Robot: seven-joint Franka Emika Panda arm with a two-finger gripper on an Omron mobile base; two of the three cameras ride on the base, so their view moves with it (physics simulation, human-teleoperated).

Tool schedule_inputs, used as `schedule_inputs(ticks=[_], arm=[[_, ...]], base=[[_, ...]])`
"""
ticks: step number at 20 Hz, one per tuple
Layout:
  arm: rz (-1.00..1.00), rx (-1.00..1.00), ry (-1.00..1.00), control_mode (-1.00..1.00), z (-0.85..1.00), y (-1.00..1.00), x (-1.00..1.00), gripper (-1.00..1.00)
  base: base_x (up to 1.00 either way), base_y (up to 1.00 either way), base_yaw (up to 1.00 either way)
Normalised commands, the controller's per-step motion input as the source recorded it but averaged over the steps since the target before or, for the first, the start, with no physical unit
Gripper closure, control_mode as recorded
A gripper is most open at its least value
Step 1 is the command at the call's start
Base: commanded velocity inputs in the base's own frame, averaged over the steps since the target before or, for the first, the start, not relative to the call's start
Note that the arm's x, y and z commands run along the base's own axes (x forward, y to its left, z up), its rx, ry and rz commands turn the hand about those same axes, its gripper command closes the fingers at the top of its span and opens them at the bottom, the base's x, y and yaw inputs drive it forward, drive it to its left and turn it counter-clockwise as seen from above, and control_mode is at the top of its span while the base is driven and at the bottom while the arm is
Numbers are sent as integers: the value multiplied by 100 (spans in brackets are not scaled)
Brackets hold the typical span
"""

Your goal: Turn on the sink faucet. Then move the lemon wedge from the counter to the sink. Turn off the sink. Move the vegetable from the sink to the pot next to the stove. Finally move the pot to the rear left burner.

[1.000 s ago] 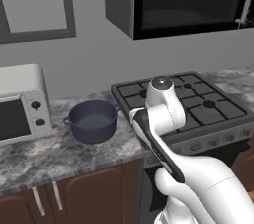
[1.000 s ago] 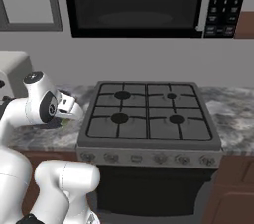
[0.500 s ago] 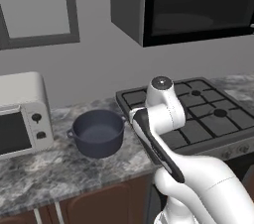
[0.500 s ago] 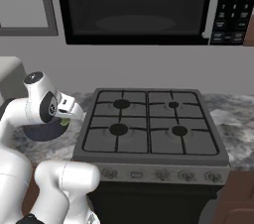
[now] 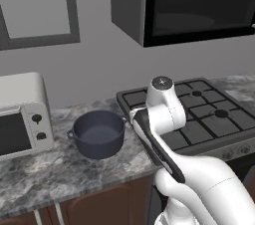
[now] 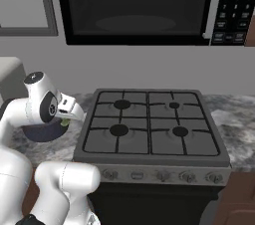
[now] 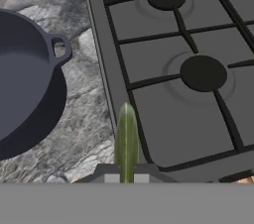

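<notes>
A long green vegetable (image 7: 126,141) stands between the fingers of my gripper (image 7: 126,173), which is shut on it. It hangs over the seam between the counter (image 7: 84,134) and the stove (image 7: 188,34). The dark blue two-handled pot (image 7: 20,94) sits just to its left and looks empty. From the right base view the gripper (image 6: 67,118) is to the right of the pot (image 6: 42,132), beside the stove (image 6: 149,124), whose rear left burner (image 6: 122,104) is bare. The pot (image 5: 98,133) stands left of the stove (image 5: 199,114). Sink, faucet and lemon wedge are out of view.
A white toaster oven (image 5: 20,117) stands on the counter left of the pot. A black microwave (image 6: 134,5) hangs above the stove. A window (image 5: 35,7) is set in the wall at the left. Marbled counter (image 6: 234,114) continues right of the stove.
The whole picture has shifted as the base drives: stove and pot sit lower and larger in both base views. The arm keeps its pose with the vegetable held.
</notes>
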Motion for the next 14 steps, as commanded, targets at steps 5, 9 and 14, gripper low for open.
schedule_inputs(ticks=[5,9,14], arm=[[0,0,0,100,0,0,0,100],[0,0,0,100,0,0,0,100],[0,0,0,100,0,0,0,100]], base=[[13,16,0],[0,0,0],[0,0,0]])
